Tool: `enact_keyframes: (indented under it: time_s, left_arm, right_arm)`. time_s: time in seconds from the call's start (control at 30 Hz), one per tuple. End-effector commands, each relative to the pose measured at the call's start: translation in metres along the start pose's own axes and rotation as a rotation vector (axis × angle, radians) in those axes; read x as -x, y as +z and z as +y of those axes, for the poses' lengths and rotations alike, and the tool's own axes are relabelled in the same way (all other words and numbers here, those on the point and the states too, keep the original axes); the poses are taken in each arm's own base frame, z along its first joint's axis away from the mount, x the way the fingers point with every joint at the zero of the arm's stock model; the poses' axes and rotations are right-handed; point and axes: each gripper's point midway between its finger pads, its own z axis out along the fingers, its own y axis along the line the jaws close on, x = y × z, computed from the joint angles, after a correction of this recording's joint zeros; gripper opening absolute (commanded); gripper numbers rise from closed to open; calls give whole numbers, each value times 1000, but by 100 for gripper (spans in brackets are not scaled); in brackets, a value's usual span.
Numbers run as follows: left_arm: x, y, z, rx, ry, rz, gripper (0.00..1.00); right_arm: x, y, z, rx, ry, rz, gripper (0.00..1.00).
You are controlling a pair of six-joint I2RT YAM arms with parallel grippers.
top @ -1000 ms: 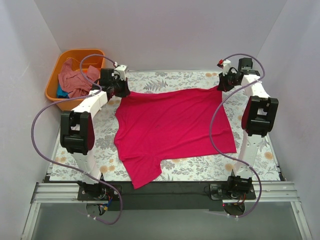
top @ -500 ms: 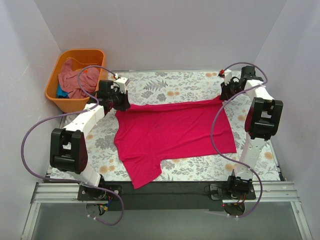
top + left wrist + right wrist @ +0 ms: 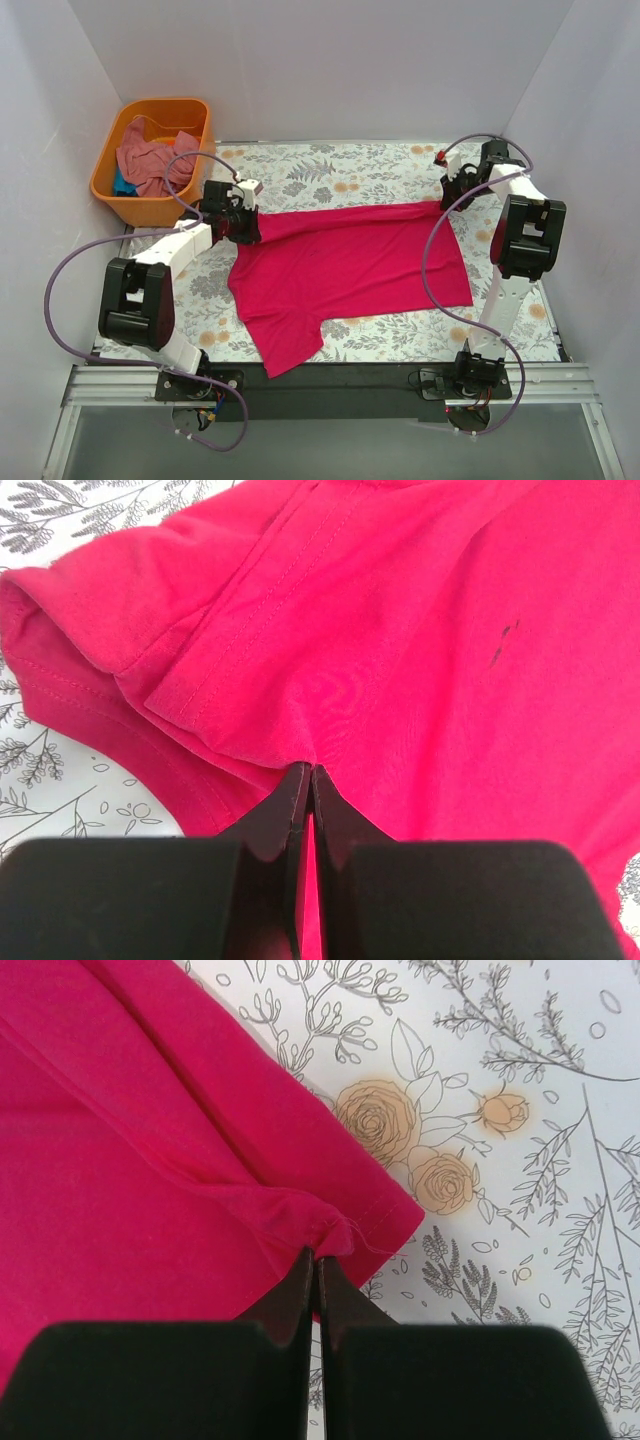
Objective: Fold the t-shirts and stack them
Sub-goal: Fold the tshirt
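Crimson-pink t-shirt point(image 3: 350, 265) cloth is pinched in both tools. The left gripper point(image 3: 307, 770) has its jaws drawn to a sliver on a small pleat of the fabric, just beside a stitched sleeve seam; in its wrist view a doubled layer and the sleeve's hem spread away toward 10 o'clock. The right gripper point(image 3: 315, 1255) is likewise closed down narrow on a bunched nub at the garment's hemmed corner, with the corner's tip poking out toward 3 o'clock.

From above, the left tool holds the shirt at its 10 o'clock corner and the right tool at its 2 o'clock corner, and the far edge runs nearly straight between them. The rest of the shirt lies flat on the floral table cloth point(image 3: 330, 170), one sleeve reaching toward 7 o'clock near the table's front edge.

At the table's 10 o'clock corner stands an orange tub point(image 3: 104, 170). A salmon-pink t-shirt point(image 3: 145, 160) is heaped inside it, and a scrap of a teal-blue t-shirt point(image 3: 122, 186) shows at the heap's 7 o'clock side.
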Motion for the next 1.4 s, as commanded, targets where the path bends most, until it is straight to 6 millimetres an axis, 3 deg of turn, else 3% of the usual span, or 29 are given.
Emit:
enact_keyframes:
  time_s: [0.0,0.33,0.4,0.43,0.47,0.53,0.63,0.7,0.77,0.93,1.0,1.2,1.37]
  left_arm:
    - [-7,3,-1,1,23,12,0]
    - [-35,15,2,0,57,106,0]
    - [-29,12,-4,-40,77,116,8]
    - [-32,8,-7,-57,74,138,18]
    - [-29,4,-11,-81,79,138,24]
    - [-9,-7,-16,-132,73,91,31]
    - [22,-14,-11,-109,70,35,33]
    - [42,-15,-6,-85,71,9,34]
    - [48,-9,1,-75,45,10,33]
    - [81,3,42,21,-30,-23,32]
    - [75,15,56,52,-71,6,32]
    - [62,38,87,164,-105,51,39]
    - [52,55,100,198,-134,99,37]
  right_arm:
    - [-1,-10,0,-12,-39,11,1]
    - [-21,-10,0,-28,-72,85,4]
    - [-20,-14,-1,-37,-81,94,23]
    - [-20,-16,0,-38,-80,97,40]
    - [-14,-22,0,-48,-87,89,47]
    - [-6,-29,0,-52,-90,75,58]
    - [14,-43,2,-61,-84,37,65]
    - [24,-48,2,-62,-54,14,65]
    - [35,-51,1,-56,-42,-8,63]
    - [50,-42,-1,-54,11,-13,55]
    - [52,-32,3,-50,8,8,49]
    - [25,2,12,-24,13,122,45]
    - [-6,15,13,-18,27,213,44]
